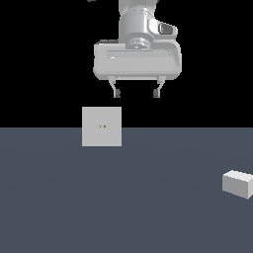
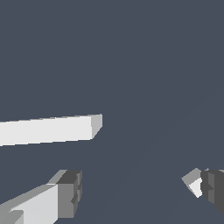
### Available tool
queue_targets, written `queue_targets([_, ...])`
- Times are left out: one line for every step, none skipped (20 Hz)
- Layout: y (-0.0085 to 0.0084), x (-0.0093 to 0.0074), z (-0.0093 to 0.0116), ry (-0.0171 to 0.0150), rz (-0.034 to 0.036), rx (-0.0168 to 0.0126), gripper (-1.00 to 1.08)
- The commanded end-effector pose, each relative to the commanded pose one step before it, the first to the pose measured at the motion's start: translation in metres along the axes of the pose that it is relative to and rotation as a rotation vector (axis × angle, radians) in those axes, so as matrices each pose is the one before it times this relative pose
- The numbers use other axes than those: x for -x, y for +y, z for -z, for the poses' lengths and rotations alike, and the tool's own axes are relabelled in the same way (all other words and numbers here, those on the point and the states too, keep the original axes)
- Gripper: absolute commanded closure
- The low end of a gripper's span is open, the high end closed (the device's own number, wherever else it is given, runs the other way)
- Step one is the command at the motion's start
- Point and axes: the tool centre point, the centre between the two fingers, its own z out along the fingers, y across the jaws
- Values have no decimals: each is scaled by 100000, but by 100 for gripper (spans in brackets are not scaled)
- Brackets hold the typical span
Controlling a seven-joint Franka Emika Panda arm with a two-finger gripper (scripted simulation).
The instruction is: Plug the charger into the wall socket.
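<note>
The charger [image 1: 238, 183], a small white-grey block, lies on the dark floor at the exterior view's right. The wall socket [image 1: 102, 126], a light-grey upright square panel with two tiny orange dots, stands at centre left. My gripper [image 1: 137, 93] hangs open and empty high above the floor, above and slightly right of the socket and far from the charger. In the wrist view the socket's top edge [image 2: 48, 130] shows as a long pale bar beyond the open gripper [image 2: 138, 190]. A small white corner [image 2: 195, 186], apparently the charger, peeks out beside one finger.
The dark grey floor [image 1: 123, 197] stretches around both objects. Behind it the background is black. Nothing else is in view.
</note>
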Motion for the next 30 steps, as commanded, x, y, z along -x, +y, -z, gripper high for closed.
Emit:
queue_targets([1,0,0,0,0,0,-92])
queue_targets([15,2,-13,6,-97,5,-92])
queue_targets([68,5,-39,19,-330,13,-92])
queue_targets([109,9,-65,32,-542,21,-92])
queue_targets([151,13,-91,44,-758,29,-92])
queue_targets([195,17,-116,57,-977,37,-92])
queue_targets([237,21,-142,70,-1191,45,-92])
queue_targets([280,25,-169,83,-1410,54,-92])
queue_targets([325,29,-195,95,-1630,62,-92])
queue_targets([368,34,-221,108,-1850,70,-92])
queue_targets([412,38,-247,121,-2071,78,-92])
queue_targets([456,43,-274,134,-2293,87,-92])
queue_targets([501,48,-300,147,-2517,95,-92])
queue_targets([546,53,-327,161,-2741,103,-92])
queue_targets([591,59,-354,174,-2968,111,-92])
queue_targets([636,65,-381,187,-3195,120,-92])
queue_targets([682,71,-408,200,-3424,128,-92])
queue_targets([728,77,-435,214,-3655,136,-92])
queue_targets([775,84,-463,227,-3887,144,-92])
queue_targets([821,92,-491,241,-4121,153,-92])
queue_targets([854,98,-510,250,-4285,158,-92])
queue_targets([858,100,-513,250,-4306,159,-92])
queue_targets([862,102,-515,251,-4321,159,-92])
queue_targets([839,100,-502,243,-4204,155,-92])
queue_targets([797,97,-477,230,-3996,147,-92])
queue_targets([755,93,-454,217,-3789,138,-92])
queue_targets([714,90,-430,204,-3581,130,-92])
queue_targets([672,85,-405,191,-3371,123,-92])
queue_targets([631,80,-380,179,-3160,116,-92])
queue_targets([589,77,-356,166,-2952,107,-92])
